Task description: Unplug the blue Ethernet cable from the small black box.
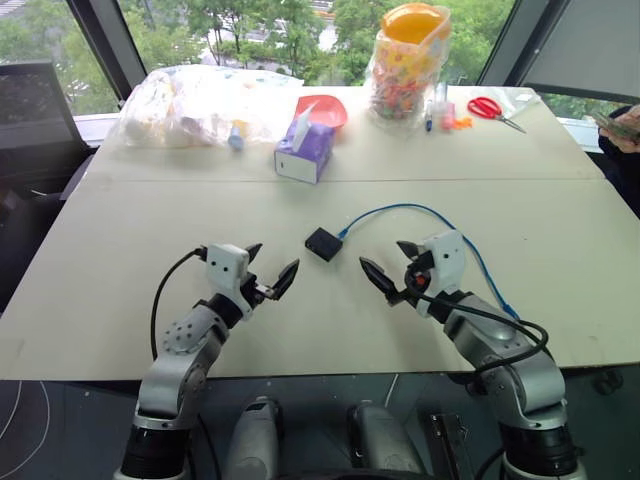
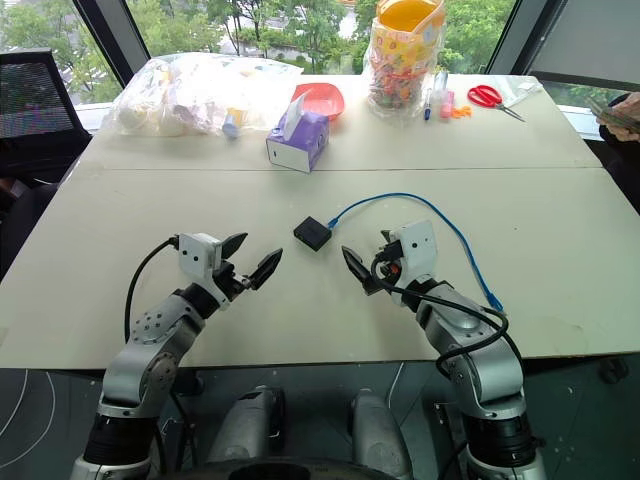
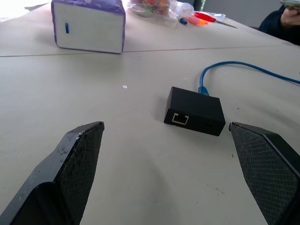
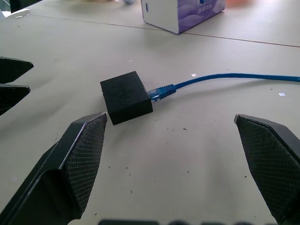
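The small black box (image 1: 323,243) lies flat on the beige table (image 1: 150,300), between and just beyond my two grippers. The blue Ethernet cable (image 1: 400,210) is plugged into the box's far right side, arcs to the right, then runs back past my right arm toward the table's front edge. In the right wrist view the plug (image 4: 159,91) sits in the box (image 4: 126,96). An empty port faces the left wrist camera on the box (image 3: 194,111). My left gripper (image 1: 273,262) and right gripper (image 1: 387,258) both stand open, empty, a little short of the box.
At the back stand a purple tissue box (image 1: 305,150), a red bowl (image 1: 325,108), a clear bag of items (image 1: 200,105), a bag of colourful sweets (image 1: 405,65) and red scissors (image 1: 490,108). A person's hand (image 1: 622,128) shows at the far right edge.
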`<act>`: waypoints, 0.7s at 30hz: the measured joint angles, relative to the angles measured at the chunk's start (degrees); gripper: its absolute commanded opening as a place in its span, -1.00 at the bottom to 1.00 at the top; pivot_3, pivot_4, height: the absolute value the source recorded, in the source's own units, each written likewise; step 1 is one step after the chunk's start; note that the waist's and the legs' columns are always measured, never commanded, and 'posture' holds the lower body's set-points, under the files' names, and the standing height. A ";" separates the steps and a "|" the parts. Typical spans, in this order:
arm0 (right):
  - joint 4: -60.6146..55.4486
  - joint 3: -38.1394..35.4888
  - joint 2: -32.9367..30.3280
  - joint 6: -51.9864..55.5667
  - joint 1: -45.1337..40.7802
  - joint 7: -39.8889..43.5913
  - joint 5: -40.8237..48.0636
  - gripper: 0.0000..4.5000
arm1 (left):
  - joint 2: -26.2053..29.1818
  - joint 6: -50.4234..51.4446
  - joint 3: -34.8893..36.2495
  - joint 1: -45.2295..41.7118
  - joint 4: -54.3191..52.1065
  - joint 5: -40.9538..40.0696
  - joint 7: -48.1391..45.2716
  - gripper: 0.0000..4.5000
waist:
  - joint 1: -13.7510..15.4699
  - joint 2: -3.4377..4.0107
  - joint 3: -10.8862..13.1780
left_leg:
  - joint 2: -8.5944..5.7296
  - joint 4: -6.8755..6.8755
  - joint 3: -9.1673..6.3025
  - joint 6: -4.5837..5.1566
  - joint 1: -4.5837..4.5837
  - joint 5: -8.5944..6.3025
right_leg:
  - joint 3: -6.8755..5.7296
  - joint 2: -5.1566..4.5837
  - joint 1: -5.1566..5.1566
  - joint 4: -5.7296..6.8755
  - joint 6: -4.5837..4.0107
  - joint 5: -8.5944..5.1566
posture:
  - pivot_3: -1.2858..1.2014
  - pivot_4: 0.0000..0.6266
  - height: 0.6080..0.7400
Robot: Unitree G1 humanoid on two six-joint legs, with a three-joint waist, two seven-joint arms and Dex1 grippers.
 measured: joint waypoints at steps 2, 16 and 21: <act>0.00 -0.01 -0.40 0.00 0.00 0.36 0.00 1.00 | 0.01 -0.09 -0.04 0.00 0.01 0.10 0.01 1.00 | 0.00 0.00 0.00 | 0.00 0.00 0.00 0.00 0.00 0.00 | 0.00 0.00 0.00 0.00 0.00 0.00 | 0.03 -0.52 0.92; 0.30 0.17 -3.60 0.79 -2.70 3.19 0.05 1.00 | -0.80 -0.47 -0.10 1.29 -0.03 -1.63 -0.22 1.00 | -0.03 0.00 0.00 | 0.01 0.02 -0.01 0.00 0.01 0.00 | 0.00 0.03 0.00 0.01 0.01 0.00 | 0.03 -0.52 0.92; 2.83 1.22 -7.23 1.89 -7.45 6.24 0.01 1.00 | 1.88 1.43 0.25 -1.11 0.04 -3.12 -2.32 1.00 | -0.02 0.02 0.01 | 0.00 0.10 0.00 0.00 0.00 0.00 | 0.00 0.03 0.02 0.02 0.00 0.01 | 0.03 -0.52 0.92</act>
